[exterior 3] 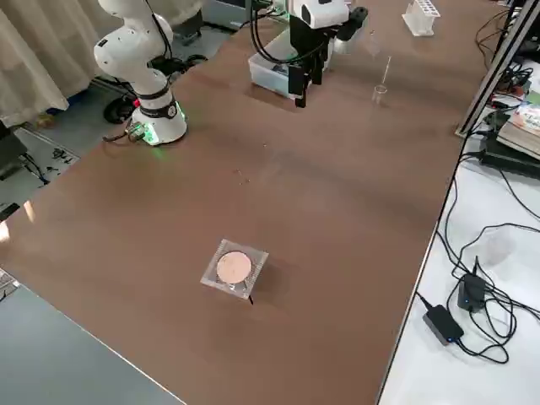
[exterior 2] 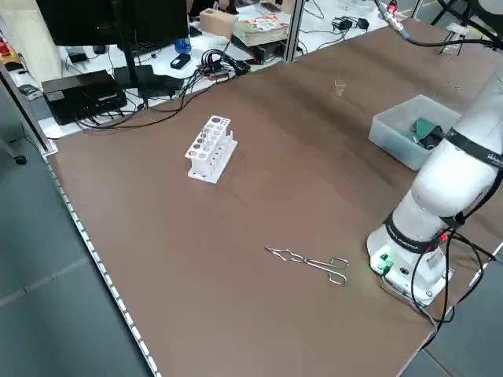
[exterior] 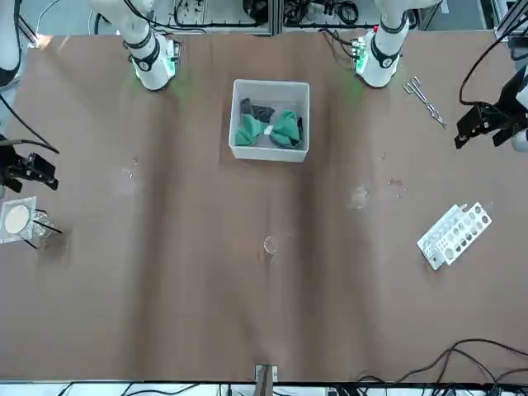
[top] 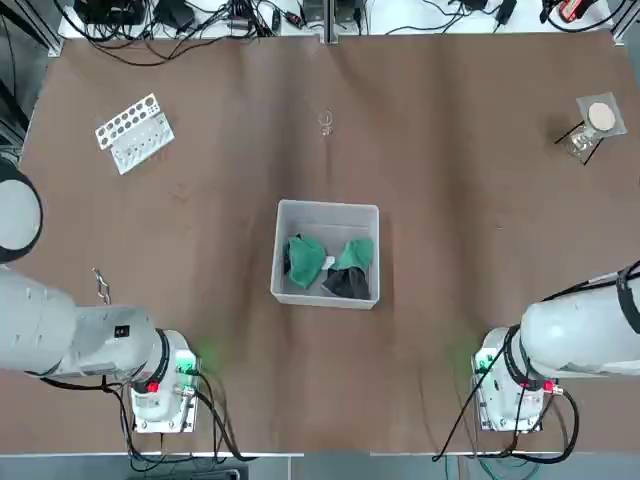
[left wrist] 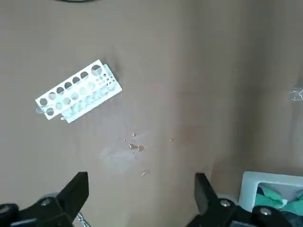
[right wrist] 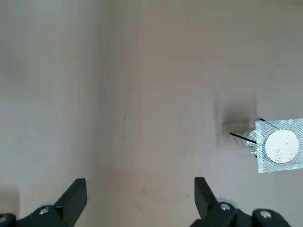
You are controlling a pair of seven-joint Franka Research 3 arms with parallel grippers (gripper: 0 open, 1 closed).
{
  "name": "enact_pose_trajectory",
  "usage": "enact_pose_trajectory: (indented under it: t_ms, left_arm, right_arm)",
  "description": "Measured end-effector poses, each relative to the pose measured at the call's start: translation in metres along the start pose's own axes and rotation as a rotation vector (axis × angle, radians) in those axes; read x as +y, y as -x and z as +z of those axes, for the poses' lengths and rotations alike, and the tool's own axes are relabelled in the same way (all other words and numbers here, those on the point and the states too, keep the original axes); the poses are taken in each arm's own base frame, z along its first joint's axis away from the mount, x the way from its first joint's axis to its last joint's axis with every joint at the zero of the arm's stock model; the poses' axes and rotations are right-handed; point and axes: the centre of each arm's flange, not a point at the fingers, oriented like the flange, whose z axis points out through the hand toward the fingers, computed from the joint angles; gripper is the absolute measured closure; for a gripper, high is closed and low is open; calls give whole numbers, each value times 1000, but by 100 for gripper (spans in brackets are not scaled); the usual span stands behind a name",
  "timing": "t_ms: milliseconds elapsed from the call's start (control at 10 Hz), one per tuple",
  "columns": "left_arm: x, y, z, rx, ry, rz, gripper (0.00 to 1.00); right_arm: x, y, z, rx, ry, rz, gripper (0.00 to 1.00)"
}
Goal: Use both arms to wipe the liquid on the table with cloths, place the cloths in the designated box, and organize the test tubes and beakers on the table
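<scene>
Both green cloths [top: 304, 258] [exterior: 272, 129] lie bunched inside the light grey box [top: 327, 211] at the table's middle. One tiny clear beaker [top: 325, 122] [exterior: 270, 244] stands alone beyond the box. My left gripper [left wrist: 140, 189] [exterior: 487, 122] hangs open and empty high over the table's left side, looking down on the white rack and a few droplets [left wrist: 133, 145]. Over the right side, my right gripper [right wrist: 140, 191] [exterior: 29, 169] is also open and empty, with the wire stand in its view. A clear test tube stands in the white rack.
A white perforated rack [top: 135, 132] lies at the far left. A wire stand with a pale disc [top: 598, 122] sits at the far right. Metal tongs [top: 101, 285] lie near the left arm's base. Cables run along the far edge.
</scene>
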Motion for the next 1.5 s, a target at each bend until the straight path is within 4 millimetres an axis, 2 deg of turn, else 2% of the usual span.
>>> enact_pose_trajectory:
  t_ms: [100,200,300,400,600,700,800,900,1100,1200,1300,1500]
  left_arm:
    - [7,3,3,-23,-1,14,1]
    - [27,7,8,-48,-2,52,2]
    - [60,15,15,-69,-6,109,4]
    - [96,27,21,-83,-12,172,7]
    - [169,71,38,-130,-19,287,7]
    - [205,98,54,-165,-37,329,7]
    - [241,127,77,-202,-71,365,7]
    - [277,153,107,-216,-89,388,6]
    - [344,213,181,-174,-99,435,4]
    - [363,244,215,-169,-102,475,3]
    - [375,264,240,-171,-94,515,2]
    - [392,277,273,-194,-27,563,1]
  right_arm:
    - [-6,-2,4,1,-2,-11,0]
    - [-17,-4,13,1,-4,-29,0]
    - [-27,-6,30,-2,-6,-45,0]
    - [-34,-8,57,-10,-8,-56,0]
    - [-47,-16,121,-51,-14,-79,0]
    - [-50,-20,142,-71,-17,-83,0]
    - [-49,-21,150,-82,-18,-78,0]
    - [-48,-21,149,-81,-17,-54,0]
    - [-48,-21,144,-77,-15,-18,0]
    - [-49,-21,144,-77,-15,-17,0]
    - [-51,-21,144,-80,-15,-19,0]
    - [-65,-21,145,-84,-16,-40,0]
